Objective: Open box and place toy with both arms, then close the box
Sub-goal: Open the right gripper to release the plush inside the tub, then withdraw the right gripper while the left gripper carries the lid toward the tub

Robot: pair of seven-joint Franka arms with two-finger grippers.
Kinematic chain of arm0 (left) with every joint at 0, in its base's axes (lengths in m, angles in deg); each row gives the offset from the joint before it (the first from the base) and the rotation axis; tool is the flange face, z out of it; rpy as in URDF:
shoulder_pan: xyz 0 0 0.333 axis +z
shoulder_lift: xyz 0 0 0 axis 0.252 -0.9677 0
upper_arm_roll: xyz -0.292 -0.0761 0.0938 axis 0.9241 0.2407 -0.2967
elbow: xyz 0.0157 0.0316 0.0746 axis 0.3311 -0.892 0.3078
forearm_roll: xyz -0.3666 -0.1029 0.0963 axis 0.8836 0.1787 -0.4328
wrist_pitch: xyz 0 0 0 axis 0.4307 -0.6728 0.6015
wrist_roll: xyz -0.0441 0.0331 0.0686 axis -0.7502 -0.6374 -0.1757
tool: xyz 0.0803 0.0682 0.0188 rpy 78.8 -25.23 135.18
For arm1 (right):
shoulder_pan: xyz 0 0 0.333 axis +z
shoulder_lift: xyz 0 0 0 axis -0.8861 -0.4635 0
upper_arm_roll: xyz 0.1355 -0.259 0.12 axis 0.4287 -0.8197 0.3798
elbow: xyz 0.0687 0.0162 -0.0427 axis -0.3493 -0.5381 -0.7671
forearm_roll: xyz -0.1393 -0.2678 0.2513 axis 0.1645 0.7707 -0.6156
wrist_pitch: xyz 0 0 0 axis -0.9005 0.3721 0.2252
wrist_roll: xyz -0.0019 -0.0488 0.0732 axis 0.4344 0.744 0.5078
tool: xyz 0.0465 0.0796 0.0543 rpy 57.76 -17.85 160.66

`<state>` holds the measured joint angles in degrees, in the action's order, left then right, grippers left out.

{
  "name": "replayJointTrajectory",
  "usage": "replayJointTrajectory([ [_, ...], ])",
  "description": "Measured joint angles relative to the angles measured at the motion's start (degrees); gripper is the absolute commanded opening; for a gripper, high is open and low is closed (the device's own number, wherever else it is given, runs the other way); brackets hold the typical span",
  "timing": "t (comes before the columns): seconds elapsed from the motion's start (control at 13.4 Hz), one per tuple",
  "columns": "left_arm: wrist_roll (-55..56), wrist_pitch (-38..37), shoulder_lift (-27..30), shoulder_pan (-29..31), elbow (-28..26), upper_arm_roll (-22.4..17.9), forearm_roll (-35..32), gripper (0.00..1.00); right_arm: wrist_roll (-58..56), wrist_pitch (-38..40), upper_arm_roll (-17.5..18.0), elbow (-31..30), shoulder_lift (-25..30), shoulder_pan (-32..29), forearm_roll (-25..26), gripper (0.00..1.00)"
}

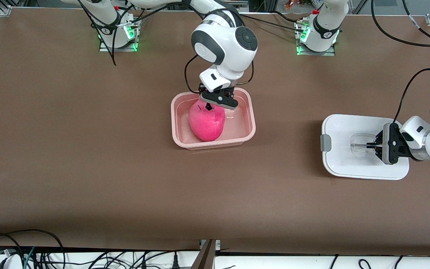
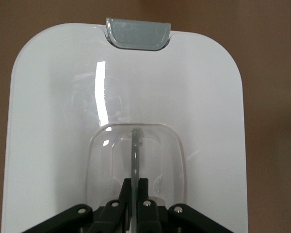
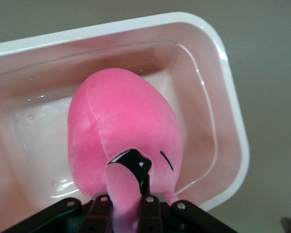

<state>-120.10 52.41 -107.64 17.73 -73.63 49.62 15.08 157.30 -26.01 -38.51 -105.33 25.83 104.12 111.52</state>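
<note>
The toy (image 1: 207, 124) sits inside the box (image 1: 250, 125) at table centre, the right gripper (image 1: 210, 105) clenched on its eye stalk. At the box's 3 o'clock, the left gripper (image 1: 372, 146) is clamped on the lid (image 1: 340, 164) handle. Risk: if the plush snags when released, retracting could drag it back out.

Pink toy (image 1: 207, 123) in lidless box (image 1: 250, 129)
</note>
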Motion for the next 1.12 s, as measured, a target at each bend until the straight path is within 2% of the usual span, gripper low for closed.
replayJointTrajectory([
  [0.67,0.00,0.00,0.00,0.00,-0.03,0.00,0.00,0.00,11.27,-14.31,0.10,1.86,-3.57,5.22,-0.03,1.00],
  [1.12,-0.02,0.00,0.00,-0.01,-0.02,0.02,0.00,0.00,12.91,-15.96,0.14,2.37,-3.60,5.73,-0.38,1.00],
])
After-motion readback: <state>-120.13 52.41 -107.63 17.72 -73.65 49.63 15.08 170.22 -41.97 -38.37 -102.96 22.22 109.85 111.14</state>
